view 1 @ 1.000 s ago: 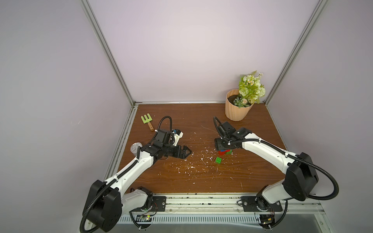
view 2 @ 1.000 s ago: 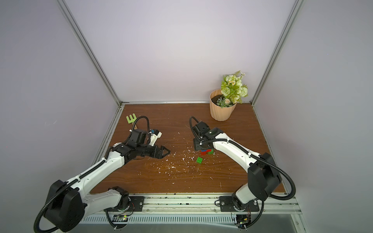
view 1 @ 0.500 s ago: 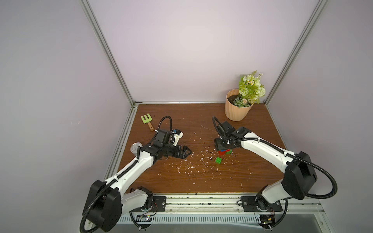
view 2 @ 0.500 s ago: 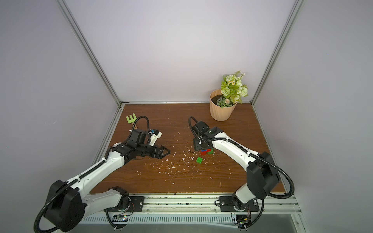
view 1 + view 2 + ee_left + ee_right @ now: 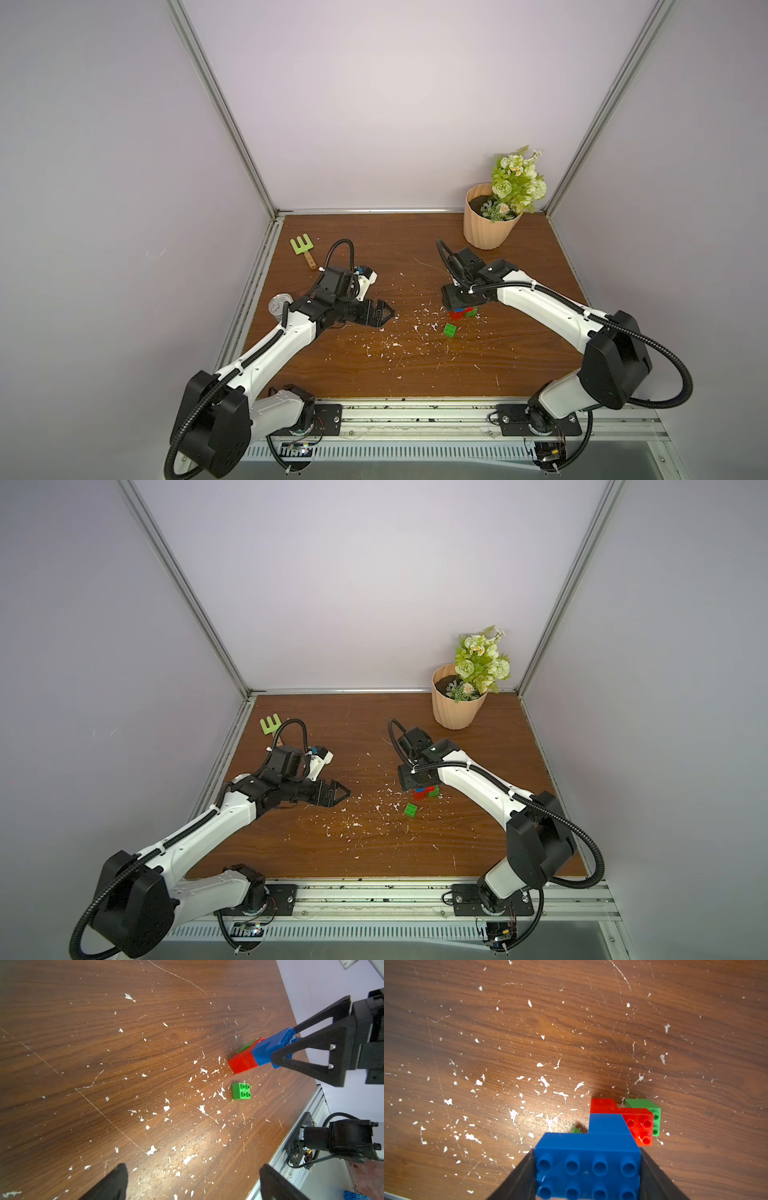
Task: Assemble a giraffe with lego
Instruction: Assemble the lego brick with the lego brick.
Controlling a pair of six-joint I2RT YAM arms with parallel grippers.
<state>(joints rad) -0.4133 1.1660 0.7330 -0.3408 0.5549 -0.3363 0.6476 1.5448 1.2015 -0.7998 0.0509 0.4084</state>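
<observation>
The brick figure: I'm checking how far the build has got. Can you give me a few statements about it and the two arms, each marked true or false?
1. The right gripper is shut on the blue brick at the top of the figure. True.
2. The left gripper holds a green brick. False: it is open and empty.
3. A green brick sits on top of the blue brick. False: its studs are bare, and a loose green brick lies on the table, apart from the figure.
4. The flower pot stands near the back wall. True.
</observation>
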